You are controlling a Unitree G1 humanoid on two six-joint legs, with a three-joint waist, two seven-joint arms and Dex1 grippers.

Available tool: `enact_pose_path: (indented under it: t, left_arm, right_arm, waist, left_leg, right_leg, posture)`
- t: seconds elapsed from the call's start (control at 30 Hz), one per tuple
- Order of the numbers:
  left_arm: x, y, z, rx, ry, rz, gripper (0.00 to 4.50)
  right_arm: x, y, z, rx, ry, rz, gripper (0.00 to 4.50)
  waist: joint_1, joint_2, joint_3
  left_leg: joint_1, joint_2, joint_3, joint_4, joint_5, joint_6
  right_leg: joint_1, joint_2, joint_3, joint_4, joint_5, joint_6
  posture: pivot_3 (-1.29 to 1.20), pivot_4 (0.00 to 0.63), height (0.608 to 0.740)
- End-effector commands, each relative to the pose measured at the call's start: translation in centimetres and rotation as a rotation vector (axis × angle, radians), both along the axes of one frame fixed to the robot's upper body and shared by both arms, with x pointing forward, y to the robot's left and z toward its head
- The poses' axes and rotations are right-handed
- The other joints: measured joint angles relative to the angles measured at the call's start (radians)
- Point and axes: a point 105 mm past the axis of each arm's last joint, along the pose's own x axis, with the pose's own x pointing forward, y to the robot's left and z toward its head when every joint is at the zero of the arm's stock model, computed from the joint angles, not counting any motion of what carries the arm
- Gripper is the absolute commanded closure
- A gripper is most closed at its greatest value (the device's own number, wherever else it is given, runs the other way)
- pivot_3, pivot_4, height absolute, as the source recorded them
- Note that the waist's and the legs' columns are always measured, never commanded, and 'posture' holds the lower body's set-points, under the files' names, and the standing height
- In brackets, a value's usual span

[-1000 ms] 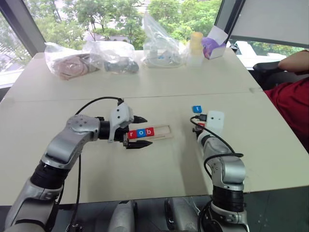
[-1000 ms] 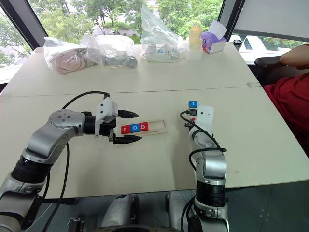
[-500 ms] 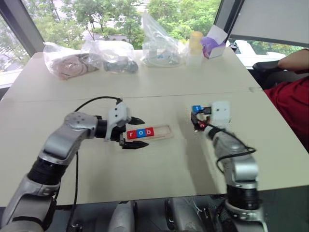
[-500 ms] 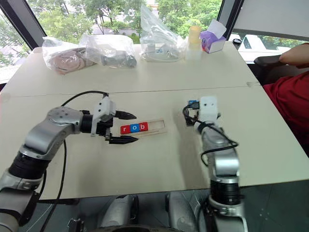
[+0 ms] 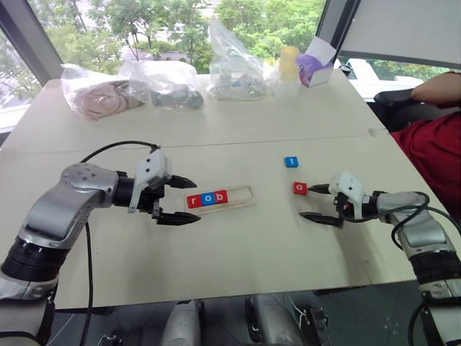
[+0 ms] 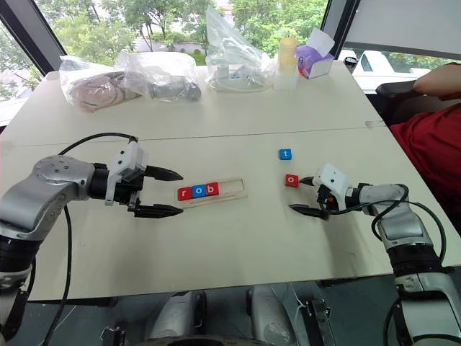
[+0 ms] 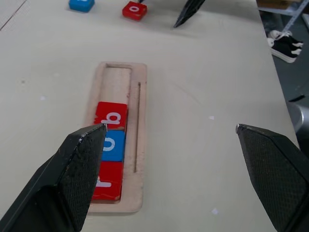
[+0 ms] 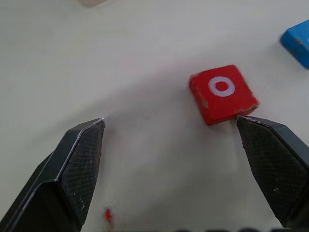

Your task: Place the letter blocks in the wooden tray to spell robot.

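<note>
The wooden tray [image 5: 242,193] lies mid-table with a red r [image 5: 194,201], a blue o [image 5: 208,199] and a red b [image 5: 221,196] in its left part; the right part of its slot is bare. A loose red o block [image 5: 300,188] lies flat on the table to the right, with a blue t block [image 5: 291,162] just beyond it. My left gripper [image 5: 197,201] is open at the tray's left end, holding nothing. My right gripper [image 5: 305,202] is open just right of the red o [image 8: 222,94], one fingertip close beside it, and holds nothing.
Plastic bags [image 5: 238,68] with several items, a yellow-capped bottle [image 5: 290,63] and a purple box [image 5: 317,65] stand along the far edge. A person in red [image 5: 436,148] sits at the right side. The table's near edge [image 5: 238,292] runs close below both arms.
My right gripper has opened and swung out to the right and low, leaving the red o block uncovered on the table. My left gripper has drawn back leftward from the tray, still open.
</note>
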Motion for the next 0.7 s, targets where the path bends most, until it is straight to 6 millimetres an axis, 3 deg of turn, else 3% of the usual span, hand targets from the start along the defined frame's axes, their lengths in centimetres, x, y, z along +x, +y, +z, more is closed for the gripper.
enact_pose_path:
  t: [0.03,0.3,0.4,0.57,0.7]
  left_arm:
    - [-0.3,0.4,1.2,-0.002,-0.046,0.018,0.0]
    - [-0.7,1.1,1.4,0.012,-0.05,0.055,0.0]
    - [-0.8,1.1,1.3,0.014,-0.05,0.064,0.0]
    - [-0.9,1.3,1.2,0.012,-0.048,0.077,0.0]
    - [-0.9,1.9,1.0,0.014,-0.04,0.1,0.0]
  right_arm:
    - [1.3,-0.3,0.6,0.015,-0.026,0.007,0.04]
    - [2.1,0.3,-0.1,0.004,0.026,0.08,0.04]
    - [1.9,0.3,-0.4,-0.011,0.037,0.104,0.8]
    - [1.9,0.4,-0.5,-0.011,0.045,0.113,3.24]
    - [3.0,2.7,1.8,0.116,0.011,0.106,3.33]
  waist:
    - [0.003,0.0,0.0]
    - [0.004,0.0,0.001]
    - [0.004,0.0,0.001]
    - [0.004,0.0,0.001]
    - [0.003,0.0,0.001]
  left_leg:
    - [0.0,0.0,0.0,0.0,0.0,0.0]
    - [-0.001,0.0,0.0,0.0,0.0,0.0]
    - [0.0,0.0,-0.001,0.0,0.0,0.0]
    - [0.001,0.0,0.0,0.001,0.0,0.0]
    - [0.001,0.0,-0.001,0.002,0.0,0.0]
  right_leg:
    - [0.0,0.0,0.0,0.0,0.0,0.0]
    - [0.0,-0.001,0.0,0.0,0.0,0.0]
    - [0.0,-0.001,0.0,0.0,0.0,0.0]
    - [0.001,-0.001,0.0,0.0,0.0,0.0]
    - [0.002,-0.001,0.0,0.001,0.0,0.0]
  posture:
    - [0.0,0.15,0.74]
    - [0.0,0.15,0.74]
    - [0.0,0.15,0.74]
    - [0.0,0.15,0.74]
    - [0.0,0.15,0.74]
